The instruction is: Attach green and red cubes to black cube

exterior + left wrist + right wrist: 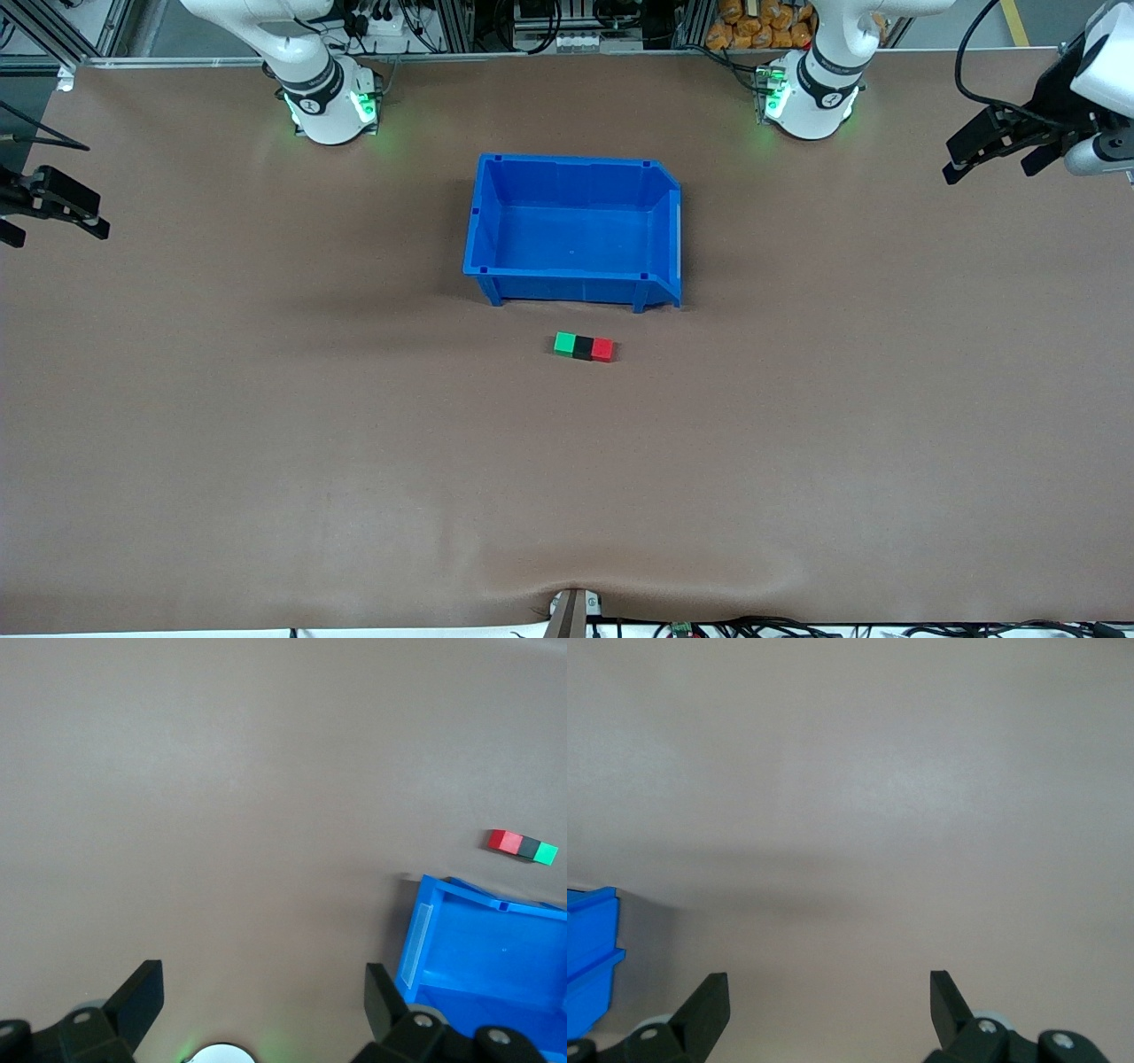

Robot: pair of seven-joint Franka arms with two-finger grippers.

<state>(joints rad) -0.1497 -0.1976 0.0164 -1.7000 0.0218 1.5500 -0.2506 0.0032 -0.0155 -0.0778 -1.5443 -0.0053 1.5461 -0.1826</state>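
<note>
Brown table, front view across: right gripper waits over the right arm's end, jaws wide apart and empty. Mid-table, green cube, black cube and red cube sit touching in a row, black between, just nearer the camera than the blue bin. Left gripper waits over the left arm's end, also spread wide and empty.
</note>
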